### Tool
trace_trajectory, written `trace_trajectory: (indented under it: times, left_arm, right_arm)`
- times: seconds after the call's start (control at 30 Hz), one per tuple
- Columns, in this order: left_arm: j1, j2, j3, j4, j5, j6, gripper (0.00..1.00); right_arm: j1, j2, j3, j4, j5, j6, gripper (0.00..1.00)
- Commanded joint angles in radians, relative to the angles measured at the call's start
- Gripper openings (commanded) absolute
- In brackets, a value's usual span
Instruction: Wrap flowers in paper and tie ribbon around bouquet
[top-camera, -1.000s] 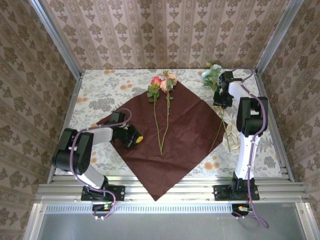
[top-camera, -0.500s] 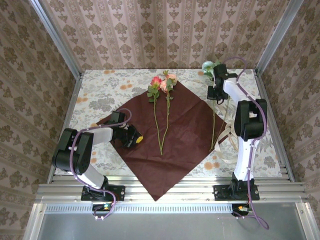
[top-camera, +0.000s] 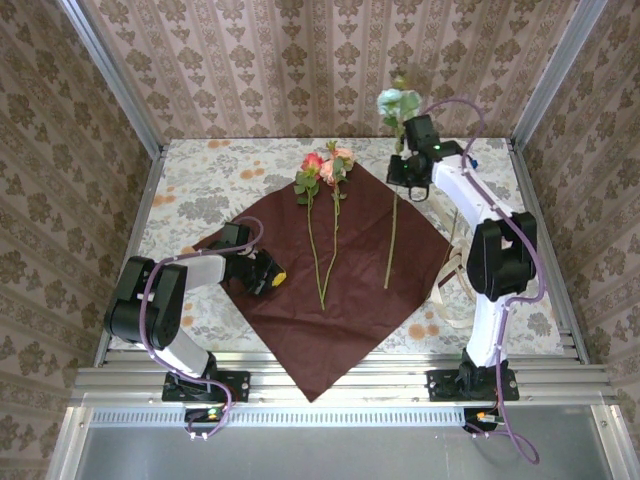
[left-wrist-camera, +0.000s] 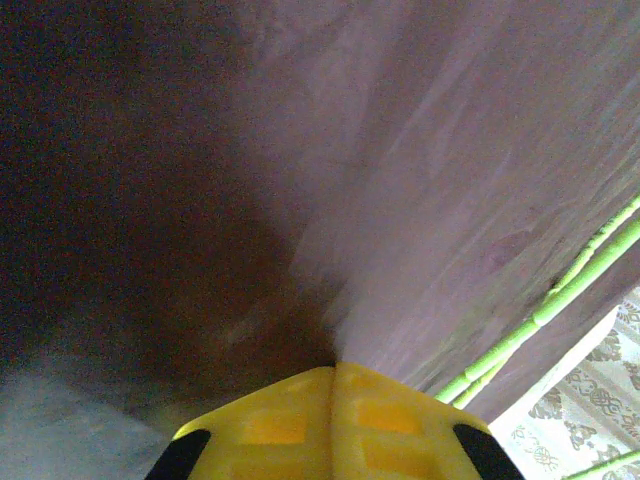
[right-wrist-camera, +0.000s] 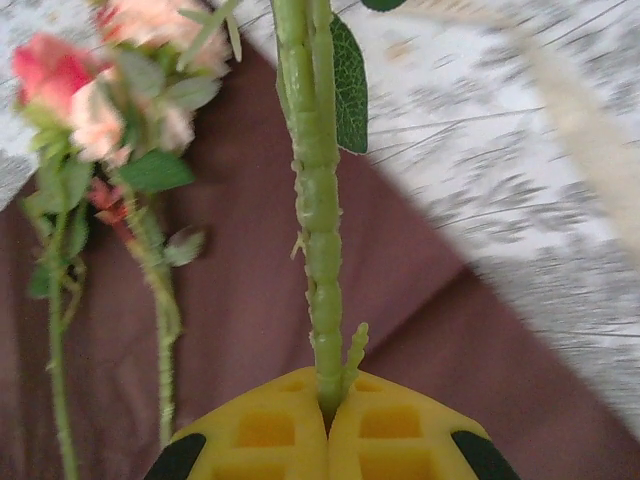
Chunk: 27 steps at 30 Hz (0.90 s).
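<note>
Top view: the right gripper (top-camera: 408, 172) pinches a pale-blue artificial flower (top-camera: 390, 100), hanging over the far right of the maroon paper sheet (top-camera: 360, 270).
Left wrist: the left gripper (left-wrist-camera: 335, 385), pressed together, rests against the paper.
Right wrist: the thin green stem (right-wrist-camera: 315, 200) looks light and springy, so it is best gripped mid-stem.

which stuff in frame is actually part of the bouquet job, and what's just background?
Job:
- maroon paper, spread flat, left gripper resting on it
- two flowers lying on it
- third flower, stem held in right gripper
- cream ribbon, beside the paper's right corner

Background:
- floral tablecloth
- patterned walls
- metal frame rail
</note>
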Motion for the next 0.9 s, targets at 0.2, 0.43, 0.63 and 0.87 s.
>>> trace_trajectory:
  times: [0.2, 0.43, 0.63, 0.87]
  left_arm:
    - [-0.012, 0.012, -0.019, -0.034, -0.007, -0.008, 0.0]
    - [-0.016, 0.004, -0.021, -0.036, -0.008, -0.01, 0.0]
    - [-0.018, -0.011, -0.032, -0.035, -0.007, -0.015, 0.0]
    - [-0.018, -0.015, -0.037, -0.034, -0.011, -0.019, 0.0]
  right_arm:
    - [0.095, 0.24, 0.09, -0.011, -0.078, 0.156, 0.0]
    - [0.09, 0.316, 0.209, -0.11, -0.088, 0.079, 0.45]
    - [-0.051, 0.133, 0.104, -0.155, -0.005, -0.022, 0.54]
    - [-0.289, 0.025, -0.079, -0.132, 0.026, -0.047, 0.49]
